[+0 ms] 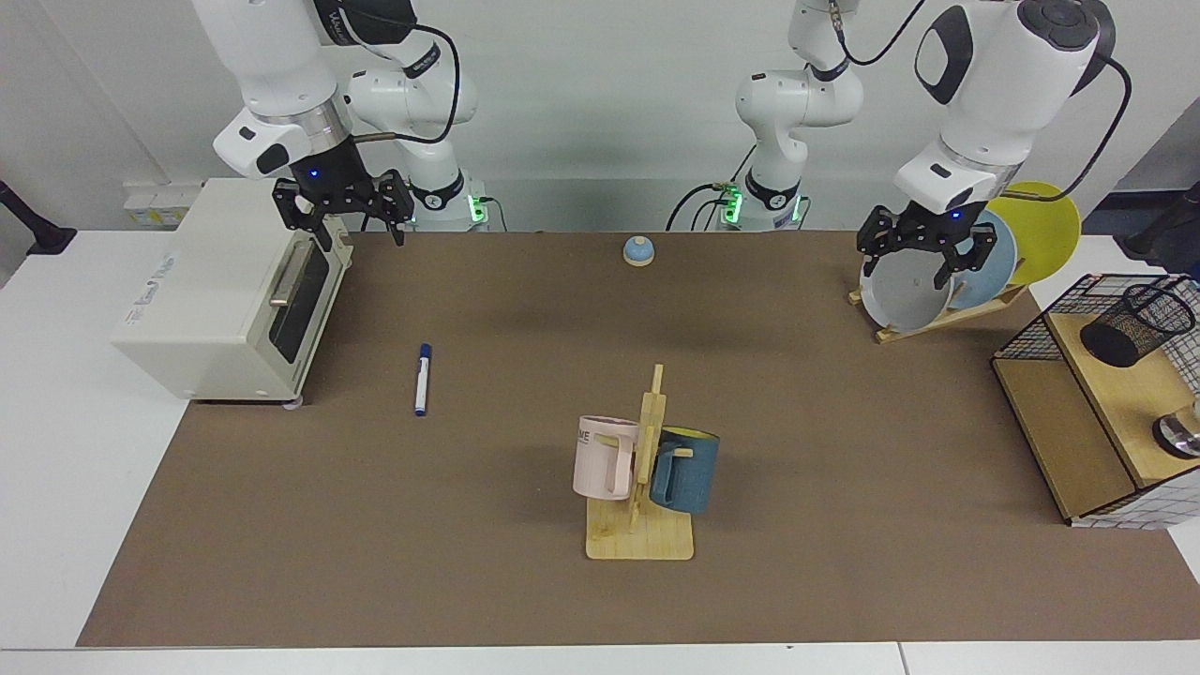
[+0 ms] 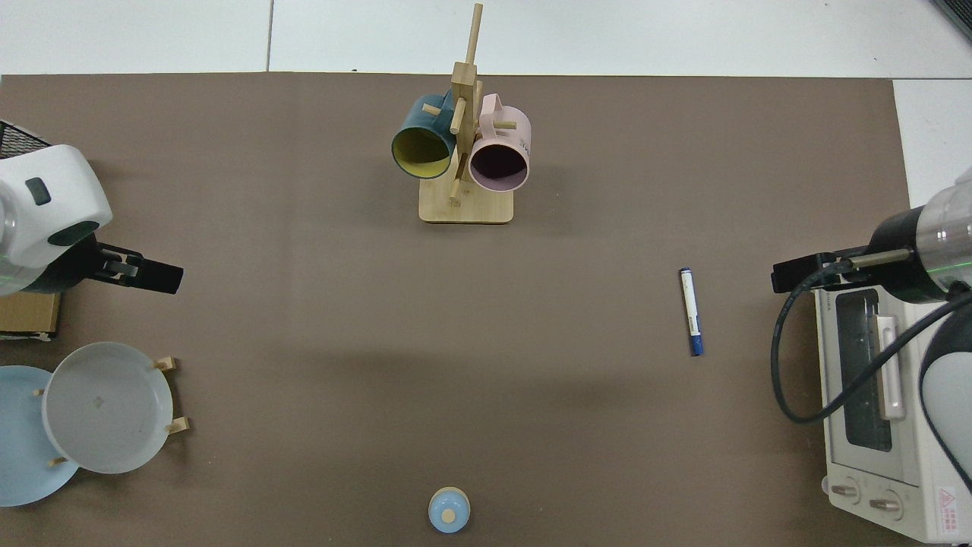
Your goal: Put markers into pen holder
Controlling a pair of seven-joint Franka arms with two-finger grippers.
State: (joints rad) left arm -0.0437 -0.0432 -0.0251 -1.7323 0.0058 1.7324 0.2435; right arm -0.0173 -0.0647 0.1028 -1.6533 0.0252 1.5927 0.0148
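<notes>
The marker [image 1: 423, 379] [image 2: 691, 311], white with a dark blue cap and blue end, lies flat on the brown mat in front of the toaster oven. Inside the wire frame at the facing view's right edge, the pen holder [image 1: 1134, 323], a black mesh cup, rests tilted on a wooden shelf. It does not show in the top view. My right gripper [image 1: 356, 230] [image 2: 790, 275] hangs open and empty above the toaster's front corner, about level with the marker front to back. Over the plate rack, my left gripper [image 1: 914, 267] [image 2: 163, 277] is also open and empty.
A cream toaster oven [image 1: 234, 291] stands at the facing view's left. A wooden mug tree [image 1: 647, 487] with a pink and a blue mug is at centre front. Plates in a rack [image 1: 914, 291], a small blue bell [image 1: 638, 250] and the wire-grid shelf frame [image 1: 1078, 412] are also here.
</notes>
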